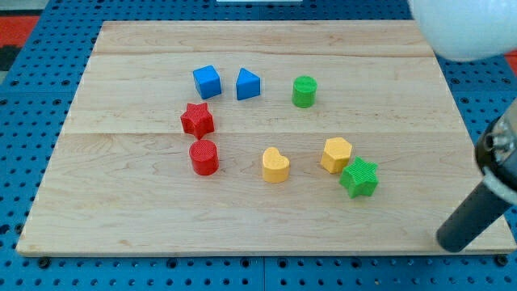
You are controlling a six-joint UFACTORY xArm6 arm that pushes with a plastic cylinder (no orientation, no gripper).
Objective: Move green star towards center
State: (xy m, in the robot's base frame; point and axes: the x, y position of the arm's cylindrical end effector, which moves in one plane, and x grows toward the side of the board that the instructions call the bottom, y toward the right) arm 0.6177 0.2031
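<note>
The green star lies on the wooden board at the view's lower right, touching the lower right side of the yellow hexagon. My tip is the lower end of the dark rod at the view's far right bottom. It stands to the right of and below the green star, well apart from it.
A yellow heart lies left of the hexagon. A red cylinder and red star sit at left centre. A blue cube, blue triangle and green cylinder line the upper middle.
</note>
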